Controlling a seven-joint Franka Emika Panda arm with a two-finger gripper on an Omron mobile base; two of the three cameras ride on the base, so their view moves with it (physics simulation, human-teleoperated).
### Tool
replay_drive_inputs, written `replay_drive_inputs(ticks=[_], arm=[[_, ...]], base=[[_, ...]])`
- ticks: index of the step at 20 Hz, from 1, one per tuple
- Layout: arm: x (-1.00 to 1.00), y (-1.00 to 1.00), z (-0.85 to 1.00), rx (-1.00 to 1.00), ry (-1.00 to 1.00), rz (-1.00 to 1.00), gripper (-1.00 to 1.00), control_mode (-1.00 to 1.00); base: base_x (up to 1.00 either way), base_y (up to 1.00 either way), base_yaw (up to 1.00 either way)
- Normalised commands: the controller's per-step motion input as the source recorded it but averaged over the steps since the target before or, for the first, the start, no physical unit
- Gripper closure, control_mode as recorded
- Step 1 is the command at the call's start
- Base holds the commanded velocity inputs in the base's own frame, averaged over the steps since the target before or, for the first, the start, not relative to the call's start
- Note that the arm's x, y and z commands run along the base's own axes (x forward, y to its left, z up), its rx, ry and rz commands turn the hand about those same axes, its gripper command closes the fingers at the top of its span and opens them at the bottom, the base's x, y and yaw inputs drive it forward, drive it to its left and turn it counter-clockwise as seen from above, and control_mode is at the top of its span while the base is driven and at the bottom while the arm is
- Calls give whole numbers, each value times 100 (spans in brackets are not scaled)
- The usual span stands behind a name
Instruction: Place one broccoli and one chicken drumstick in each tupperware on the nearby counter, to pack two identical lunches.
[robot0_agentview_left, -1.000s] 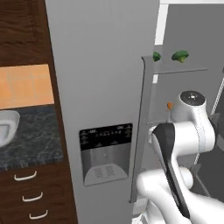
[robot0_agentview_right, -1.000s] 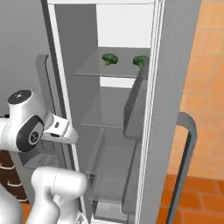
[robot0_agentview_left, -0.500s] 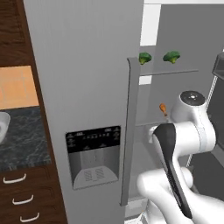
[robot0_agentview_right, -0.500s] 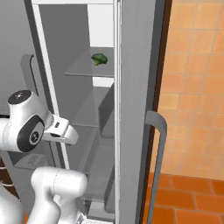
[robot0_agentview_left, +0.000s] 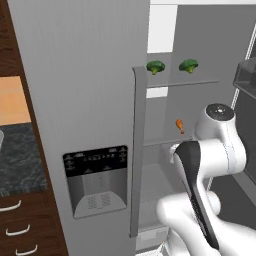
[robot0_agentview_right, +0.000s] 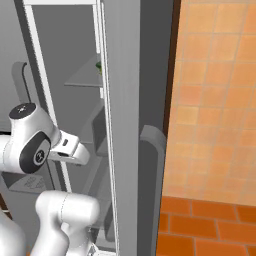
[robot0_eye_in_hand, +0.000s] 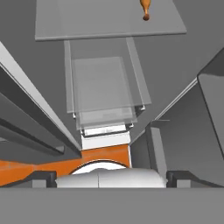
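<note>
Grey refrigerator panels are taking up most of both base views. At the left of the left base view, the closed fridge door is standing with a dark dispenser panel set into its lower middle and a long vertical handle running down its right edge. Beyond that edge, the open compartment is showing pale shelves. Two broccoli heads are sitting on the upper shelf in the upper right of the frame, the left broccoli near the handle's top and the right broccoli well apart from it. One shelf lower, an orange chicken drumstick is lying just left of the arm's white joint. At the far left edge, the counter is showing as a dark speckled slab over brown drawers with curved silver handles, under an orange tiled wall.

Orange wall tiles are filling the right half of the right base view, with darker orange floor tiles along the bottom right. The open fridge door's edge is running down the centre, and a green speck of broccoli is peeking beside it at the upper shelf.

Looking along the hand, the camera is facing down past glass shelves toward an orange floor strip, with the drumstick at the top edge. The gripper is standing wide, its two dark tips far apart at the bottom corners, holding nothing.
</note>
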Motion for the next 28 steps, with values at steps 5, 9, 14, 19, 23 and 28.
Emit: replay_drive_inputs(ticks=[5, 9, 14, 19, 23, 28], arm=[[13, 0, 26, 0, -13, 0, -100, -100], [9, 5, 58, 7, -22, -2, -100, -100], [0, 24, 93, 18, -12, -13, -100, -100], [0, 12, 83, -14, -10, 6, -100, -100], [0, -28, 54, -21, -13, 31, -100, -100], [13, -31, 32, -26, -3, 30, -100, -100]], base=[[0, 0, 0], [0, 0, 0], [0, 0, 0], [0, 0, 0], [0, 0, 0], [0, 0, 0]])
